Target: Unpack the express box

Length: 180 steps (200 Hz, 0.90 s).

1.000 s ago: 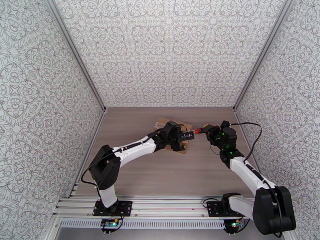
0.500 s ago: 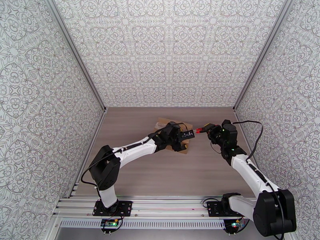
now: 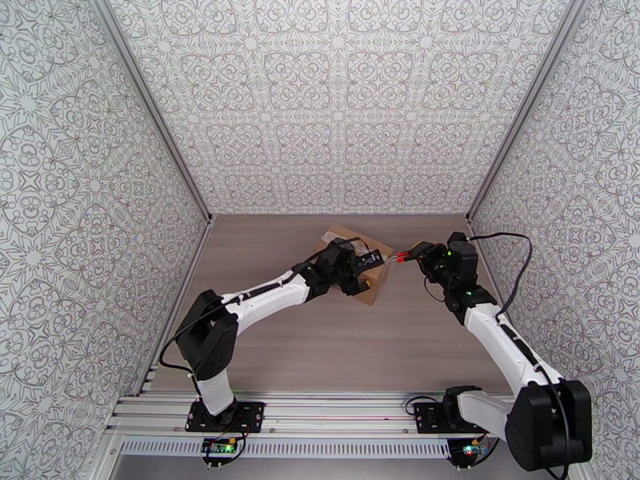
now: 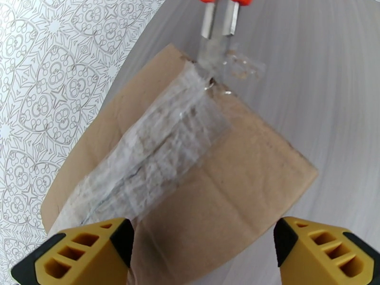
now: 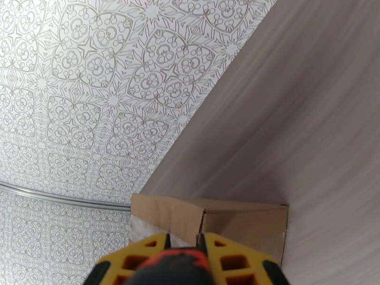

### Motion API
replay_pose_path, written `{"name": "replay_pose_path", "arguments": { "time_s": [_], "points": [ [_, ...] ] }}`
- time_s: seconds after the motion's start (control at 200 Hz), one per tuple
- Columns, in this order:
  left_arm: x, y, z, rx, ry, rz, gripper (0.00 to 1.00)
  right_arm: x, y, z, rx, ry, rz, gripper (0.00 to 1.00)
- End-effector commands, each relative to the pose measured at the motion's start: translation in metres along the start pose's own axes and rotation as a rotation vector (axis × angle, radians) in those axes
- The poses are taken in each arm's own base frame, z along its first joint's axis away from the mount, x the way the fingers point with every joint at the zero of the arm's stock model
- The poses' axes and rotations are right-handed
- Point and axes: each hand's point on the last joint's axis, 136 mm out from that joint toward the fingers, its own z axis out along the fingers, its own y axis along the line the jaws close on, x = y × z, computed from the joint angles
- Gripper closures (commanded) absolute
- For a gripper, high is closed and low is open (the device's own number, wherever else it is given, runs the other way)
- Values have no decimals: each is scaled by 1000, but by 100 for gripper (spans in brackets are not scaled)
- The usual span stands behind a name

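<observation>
The express box (image 3: 346,236), brown cardboard with clear tape (image 4: 156,153) along its seam, lies at mid-table. My left gripper (image 3: 370,262) sits over it. In the left wrist view its yellow fingers (image 4: 80,255) stand wide on either side of the box (image 4: 228,186), closed across its near end. My right gripper (image 3: 420,254) is shut on a red-and-black pair of scissors. The scissors' metal blades meet the torn tape at the box's far edge. The right wrist view looks over the scissors handle (image 5: 175,264) at the box's end (image 5: 242,224).
Patterned walls (image 3: 336,106) close the table in at the back and on both sides. Bare wooden tabletop (image 3: 336,346) stretches between the box and the arm bases. A black cable (image 3: 512,266) loops off the right wrist.
The box and my left gripper have shifted a little right and away, and the box has turned. My right gripper with the scissors has moved back and slightly right.
</observation>
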Motion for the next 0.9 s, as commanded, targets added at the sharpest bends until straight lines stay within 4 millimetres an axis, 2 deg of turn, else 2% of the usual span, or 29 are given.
{"name": "replay_pose_path", "arguments": {
  "time_s": [0.0, 0.16, 0.345, 0.495, 0.725, 0.895],
  "points": [
    [-14, 12, -4, -29, -43, -12, 16, -4, 16, 0, -50, 4, 1, 100],
    [-19, 13, -1, -28, -49, 4, 16, -2, 12, -10, -9, 13, -6, 100],
    [-20, 12, 1, -27, -49, 4, 16, -1, -8, -18, 29, -33, 29, 100],
    [-20, 8, 2, -20, -46, 15, 16, -11, -3, -25, -9, -102, 25, 100],
    [-20, 1, 5, -8, -43, 26, 16, -19, 10, -19, -82, -140, 40, 100],
    [-23, 1, 7, -5, -50, 26, 16, -13, 10, -11, -70, -104, 25, 100]
  ]
}}
